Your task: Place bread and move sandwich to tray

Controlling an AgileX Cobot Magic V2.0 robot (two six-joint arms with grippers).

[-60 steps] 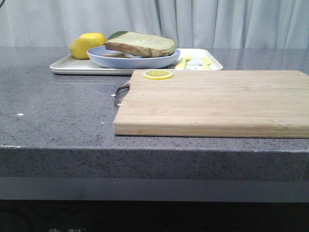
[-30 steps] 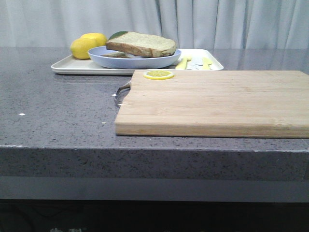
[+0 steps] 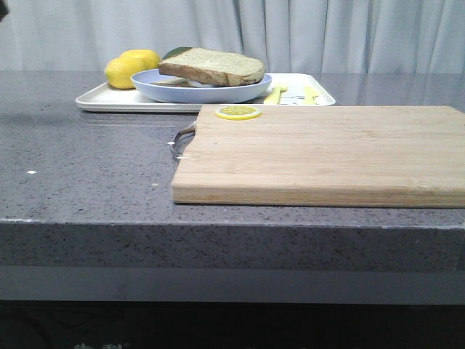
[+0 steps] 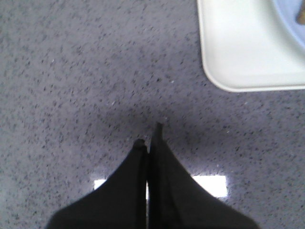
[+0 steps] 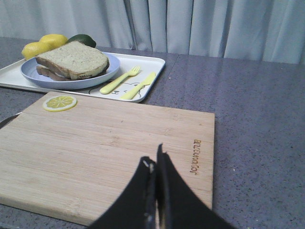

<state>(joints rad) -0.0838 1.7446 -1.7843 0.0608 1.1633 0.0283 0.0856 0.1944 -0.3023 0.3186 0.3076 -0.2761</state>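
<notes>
The sandwich (image 3: pixel 211 67) sits on its blue plate (image 3: pixel 201 90) in the white tray (image 3: pixel 102 99), upper left of the front view, beside two lemons (image 3: pixel 129 68); both the left hand (image 4: pixel 149 139) and the right hand (image 5: pixel 153 161) are clenched, empty.

1. The wooden cutting board (image 3: pixel 320 154) fills the counter's front right; its top is bare except for a lemon slice (image 3: pixel 237 112) at its back left corner.
2. The speckled counter (image 3: pixel 87 160) lies open at the front left, from the board's metal handle (image 3: pixel 182 139) to the left edge.
3. Along the back edge the tray (image 3: pixel 102 100) is crowded: lemons (image 3: pixel 131 67), the blue plate (image 3: pixel 200 91) with the sandwich (image 3: pixel 211 67), and yellow cutlery (image 5: pixel 127 81).
4. The back right corner is open.
</notes>
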